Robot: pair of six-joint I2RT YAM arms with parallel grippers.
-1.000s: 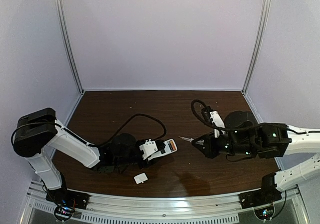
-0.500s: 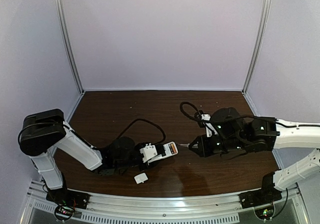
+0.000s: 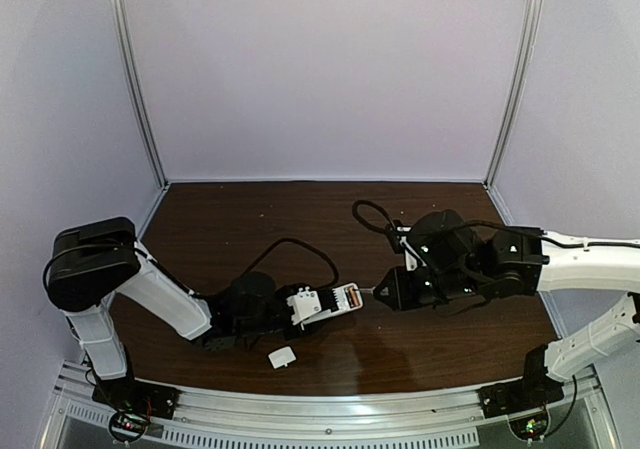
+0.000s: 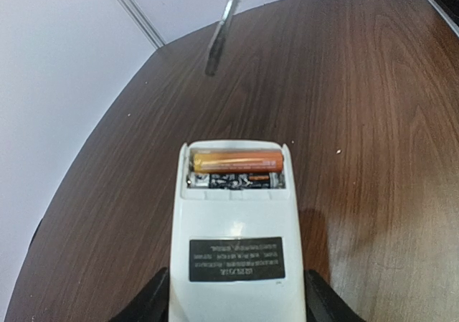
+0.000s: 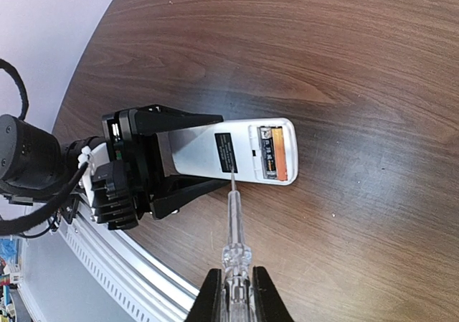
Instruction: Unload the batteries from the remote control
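Batteries (image 4: 237, 159) lay in the open compartment at the 12 o'clock end of the remote control (image 4: 237, 254) in the left wrist view, the orange one beyond a darker one. The left end effector (image 3: 306, 307) gripped the remote control by its long edges. The right end effector (image 5: 233, 293), clamped on a screwdriver (image 5: 234, 218), aimed its tip from 3 o'clock, just short of the open end. A white cover (image 3: 281, 357) lay on the desk (image 3: 300, 219) at 7 o'clock.
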